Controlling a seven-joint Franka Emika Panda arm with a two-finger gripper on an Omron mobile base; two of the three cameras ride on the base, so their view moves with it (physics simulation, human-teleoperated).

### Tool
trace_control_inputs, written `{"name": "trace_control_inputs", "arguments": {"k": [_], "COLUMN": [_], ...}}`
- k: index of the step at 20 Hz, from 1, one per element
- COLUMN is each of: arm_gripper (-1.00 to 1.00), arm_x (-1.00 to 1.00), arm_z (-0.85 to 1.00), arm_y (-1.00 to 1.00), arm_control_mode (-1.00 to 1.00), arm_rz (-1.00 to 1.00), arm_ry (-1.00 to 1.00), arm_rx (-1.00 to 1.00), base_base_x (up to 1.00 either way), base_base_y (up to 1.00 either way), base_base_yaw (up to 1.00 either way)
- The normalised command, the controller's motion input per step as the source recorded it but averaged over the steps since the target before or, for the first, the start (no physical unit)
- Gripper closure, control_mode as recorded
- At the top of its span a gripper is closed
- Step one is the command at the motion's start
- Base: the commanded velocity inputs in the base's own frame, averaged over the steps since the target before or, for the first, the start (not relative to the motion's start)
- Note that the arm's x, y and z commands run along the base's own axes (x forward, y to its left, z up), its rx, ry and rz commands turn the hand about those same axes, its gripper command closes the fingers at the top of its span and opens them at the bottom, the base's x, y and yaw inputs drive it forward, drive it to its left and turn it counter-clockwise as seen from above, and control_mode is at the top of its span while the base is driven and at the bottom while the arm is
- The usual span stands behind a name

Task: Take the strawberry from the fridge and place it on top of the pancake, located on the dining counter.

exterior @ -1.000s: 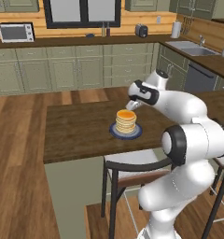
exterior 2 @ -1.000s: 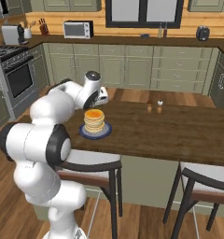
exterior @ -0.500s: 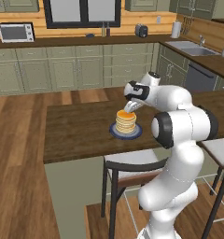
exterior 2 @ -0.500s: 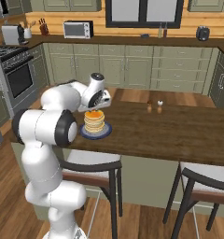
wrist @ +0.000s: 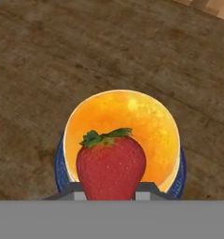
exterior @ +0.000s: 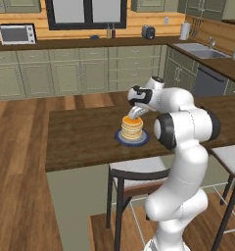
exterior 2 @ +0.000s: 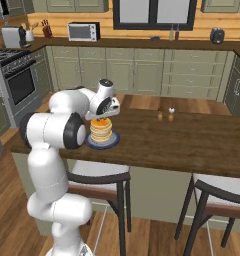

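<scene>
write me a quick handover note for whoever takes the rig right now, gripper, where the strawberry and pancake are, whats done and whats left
Gripper: shut on the strawberry, which sits between the fingers, leafy end pointing away from the hand.
Position: in the hand view the strawberry hangs directly over the pancake; whether it touches the top yet cannot be told.
Pancake: on its blue plate on the dining counter, with the hand just above the stack in both base views.
Done: strawberry fetched and carried over the pancake.
Left: lower if needed, open the fingers to set the strawberry on top, then lift the arm away.
</scene>
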Motion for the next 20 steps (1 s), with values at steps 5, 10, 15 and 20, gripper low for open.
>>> {"name": "trace_control_inputs", "arguments": {"k": [5,10,15,20], "arm_gripper": [1.00,1.00,1.00,1.00], "arm_x": [0.16,0.01,0.00,0.00], "arm_z": [-0.09,-0.32,-0.34,-0.07], "arm_y": [0.01,0.00,0.05,0.00], "arm_control_mode": [-1.00,-1.00,-1.00,-1.00], "arm_rz": [0.00,0.00,0.00,0.00], "arm_ry": [-0.09,-0.01,0.00,0.00], "arm_rx": [0.00,0.00,0.00,0.00], "base_base_x": [0.00,0.00,0.00,0.00], "base_base_y": [0.00,0.00,0.00,0.00], "base_base_yaw": [0.00,0.00,0.00,0.00]}}
